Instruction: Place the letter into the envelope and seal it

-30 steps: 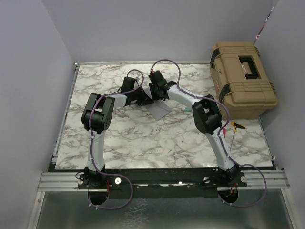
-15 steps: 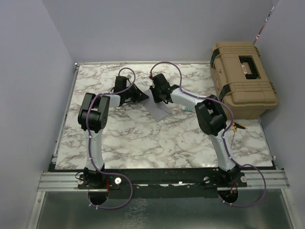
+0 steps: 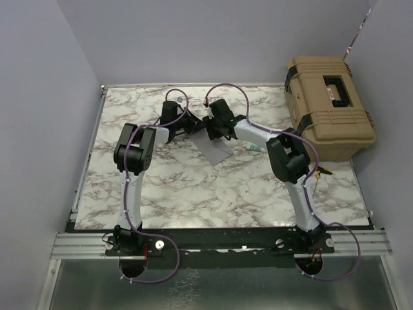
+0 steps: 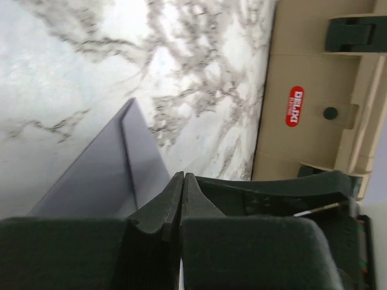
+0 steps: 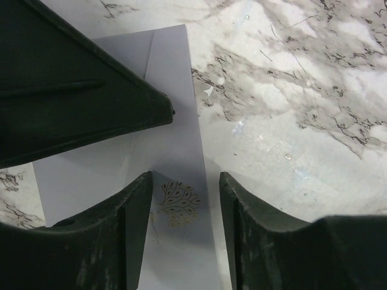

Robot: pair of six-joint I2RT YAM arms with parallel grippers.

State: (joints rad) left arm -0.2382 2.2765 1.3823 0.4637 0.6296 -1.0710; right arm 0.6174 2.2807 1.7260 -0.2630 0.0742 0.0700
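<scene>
The grey-lavender envelope [image 3: 219, 151] lies flat on the marble table [image 3: 193, 187], toward the back middle. In the right wrist view the envelope [image 5: 175, 151] lies under my open right gripper [image 5: 181, 199], and a gold leaf sticker [image 5: 179, 203] sits on it between the fingers. My left gripper [image 3: 196, 127] is shut; its dark finger [image 5: 78, 103] lies over the envelope's left part. In the left wrist view the shut fingertips [image 4: 182, 176] are at the envelope's edge [image 4: 115, 169]. My right gripper [image 3: 213, 133] is just right of the left one. The tan letter is not visible.
A tan toolbox [image 3: 329, 106] stands at the back right and also shows in the left wrist view [image 4: 314, 90]. A small green item [image 3: 255, 148] lies right of the envelope. A yellow-and-black item [image 3: 322, 170] lies near the toolbox's front corner.
My left gripper stayed by the envelope, rising a little and shifting slightly back. My right gripper shifted slightly to the front and right. The envelope stayed in place.
</scene>
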